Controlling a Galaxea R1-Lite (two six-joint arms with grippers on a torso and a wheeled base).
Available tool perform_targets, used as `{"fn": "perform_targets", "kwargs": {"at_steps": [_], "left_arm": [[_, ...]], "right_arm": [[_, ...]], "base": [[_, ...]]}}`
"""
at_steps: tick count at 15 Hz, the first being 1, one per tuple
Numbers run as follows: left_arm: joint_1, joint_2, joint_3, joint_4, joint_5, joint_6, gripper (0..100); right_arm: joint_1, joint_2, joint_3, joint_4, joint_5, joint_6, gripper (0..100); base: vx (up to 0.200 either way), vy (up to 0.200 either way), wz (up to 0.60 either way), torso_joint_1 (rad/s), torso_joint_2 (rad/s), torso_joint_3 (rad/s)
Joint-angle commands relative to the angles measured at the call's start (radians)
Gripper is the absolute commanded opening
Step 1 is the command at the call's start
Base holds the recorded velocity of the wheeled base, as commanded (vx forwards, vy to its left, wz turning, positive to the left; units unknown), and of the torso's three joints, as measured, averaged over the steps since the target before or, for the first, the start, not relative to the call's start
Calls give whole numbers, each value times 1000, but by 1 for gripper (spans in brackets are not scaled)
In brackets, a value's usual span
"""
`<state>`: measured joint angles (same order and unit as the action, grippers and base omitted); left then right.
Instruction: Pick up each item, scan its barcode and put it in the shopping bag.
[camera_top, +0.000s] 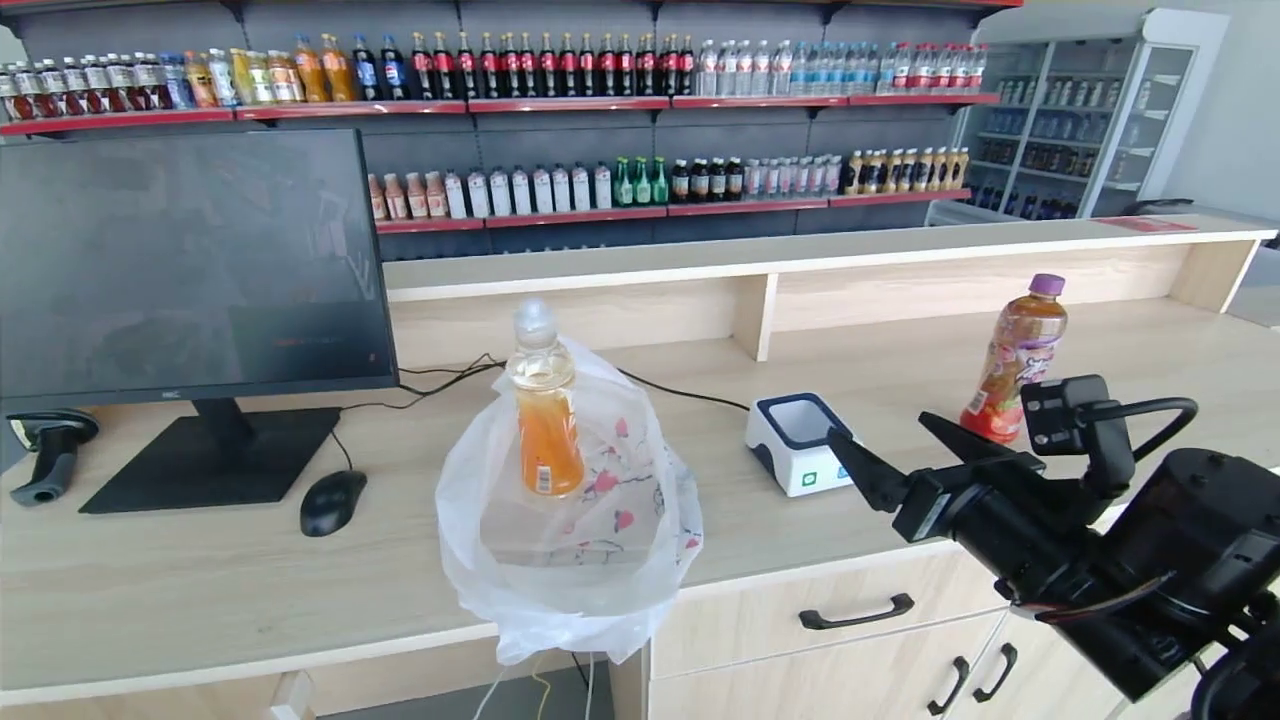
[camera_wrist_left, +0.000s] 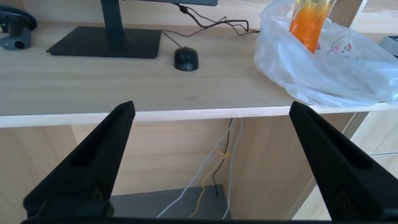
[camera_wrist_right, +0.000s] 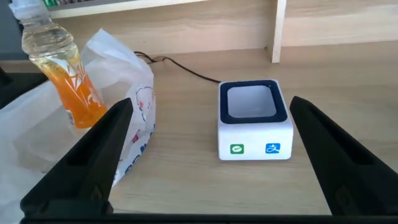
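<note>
A clear plastic shopping bag stands at the counter's front edge. An orange drink bottle stands upright inside it. A second bottle with a purple cap stands on the counter to the right. Between them sits the white barcode scanner. My right gripper hovers open just right of the scanner, holding nothing. My left gripper is open in front of the counter's front edge, holding nothing.
A monitor on its stand, a mouse and a handheld scanner occupy the left counter. Cables run behind the bag. A raised shelf backs the counter; drawers sit below.
</note>
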<state>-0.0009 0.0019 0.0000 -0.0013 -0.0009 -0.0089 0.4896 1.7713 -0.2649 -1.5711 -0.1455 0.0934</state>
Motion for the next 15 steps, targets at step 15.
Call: {"fn": "perform_targets", "kwargs": {"at_steps": [15], "left_arm": [[1,0,0,0,1,-6,100]], "right_arm": [[80,4,-8,0,0,-6,100]], "base": [[0,-200,40,2,2,1]]}}
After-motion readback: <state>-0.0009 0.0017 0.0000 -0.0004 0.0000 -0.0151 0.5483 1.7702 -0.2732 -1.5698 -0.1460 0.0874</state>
